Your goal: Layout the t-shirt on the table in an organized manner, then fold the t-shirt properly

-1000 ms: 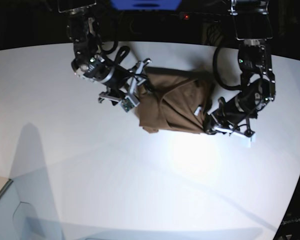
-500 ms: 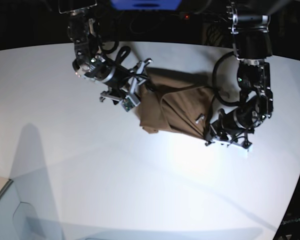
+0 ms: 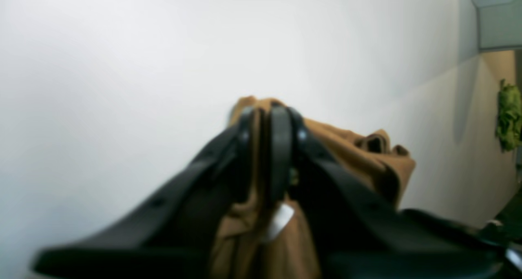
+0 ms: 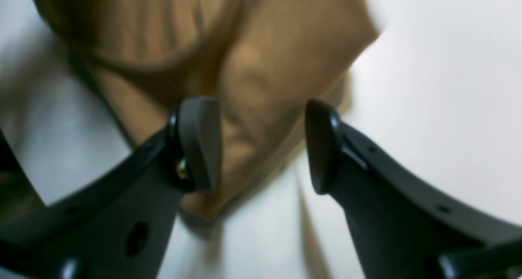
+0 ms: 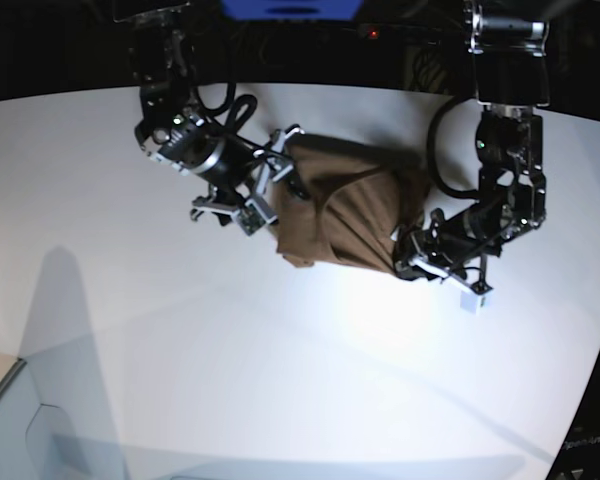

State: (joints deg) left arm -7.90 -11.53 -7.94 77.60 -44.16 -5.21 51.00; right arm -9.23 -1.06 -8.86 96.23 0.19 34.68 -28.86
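Left gripper [image 3: 267, 148], wrist view: I see its two dark pads nearly together with a fold of the t-shirt [image 5: 345, 215] pinched between them, brown cloth showing in the narrow slit and a small white tag [image 3: 279, 222] hanging just below. Whether the pinch is firm or loosening I cannot tell from this blurred view. Compared with the base view a second ago, this gripper has shifted only slightly and is still at the garment's edge. I judge this to be the end of a drag or a re-grip, not yet a spreading move.

Right gripper [image 4: 261, 144]: jaws wide apart, straddling a rounded brown lobe of cloth without closing on it; it has kept its place at the opposite edge.

The t-shirt lies on the table [image 5: 230, 360], between the two grippers, toward the far side. It is a bunched, roughly rectangular heap with overlapping layers and a deep diagonal crease; no sleeves or collar outline can be made out. Laying out is, I judge, still unfinished.
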